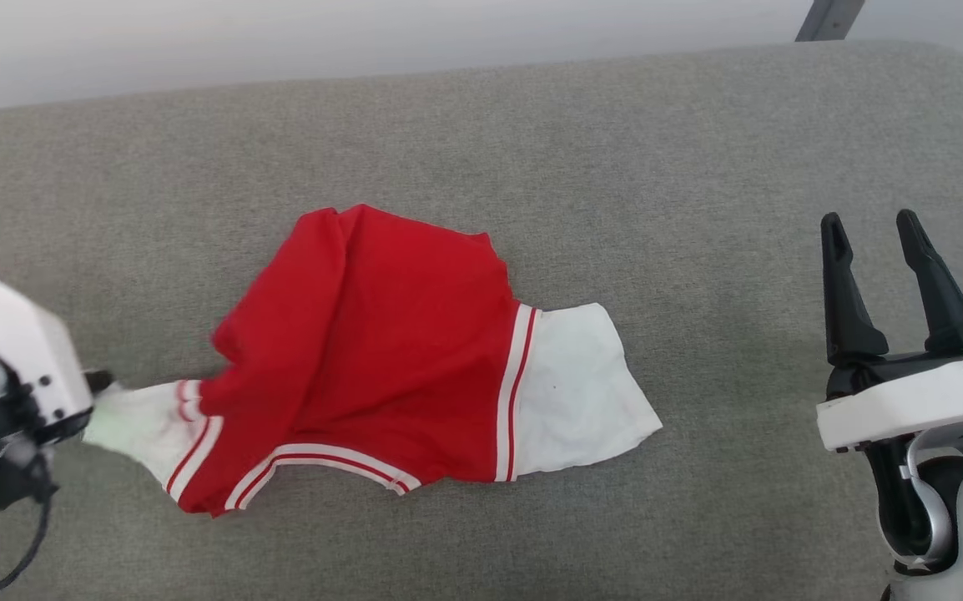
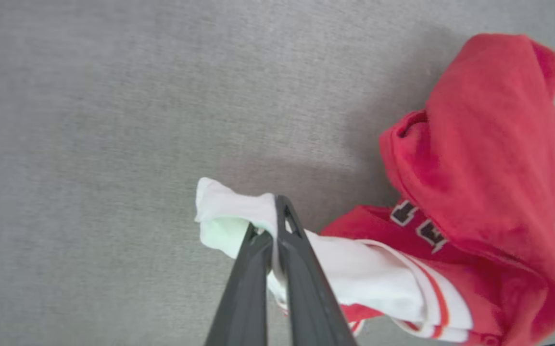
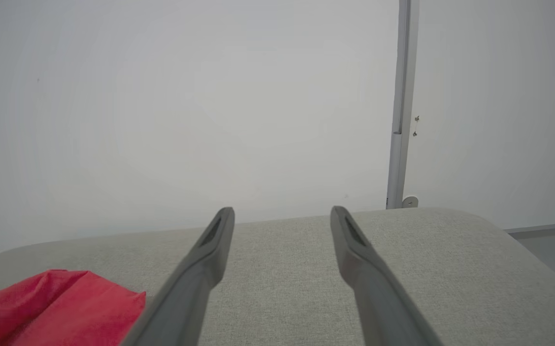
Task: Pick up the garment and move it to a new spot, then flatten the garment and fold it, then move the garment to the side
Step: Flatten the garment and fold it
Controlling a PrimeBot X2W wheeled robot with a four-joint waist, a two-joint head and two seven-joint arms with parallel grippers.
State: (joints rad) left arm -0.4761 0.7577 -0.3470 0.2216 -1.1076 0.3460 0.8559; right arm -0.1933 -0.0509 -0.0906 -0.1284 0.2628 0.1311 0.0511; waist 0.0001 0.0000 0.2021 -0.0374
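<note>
The garment, a red T-shirt with white sleeves and striped trim, lies crumpled in the middle of the grey cushion. My left gripper is at the far left, shut on the white left sleeve. In the left wrist view the two dark fingers pinch that white sleeve, and the red body bunches to the right with black letters showing. My right gripper stands open off to the right, apart from the garment, holding nothing.
The grey cushion's far edge meets a pale wall. A thin metal post runs up the wall at the right. Bare cushion lies around the garment on all sides.
</note>
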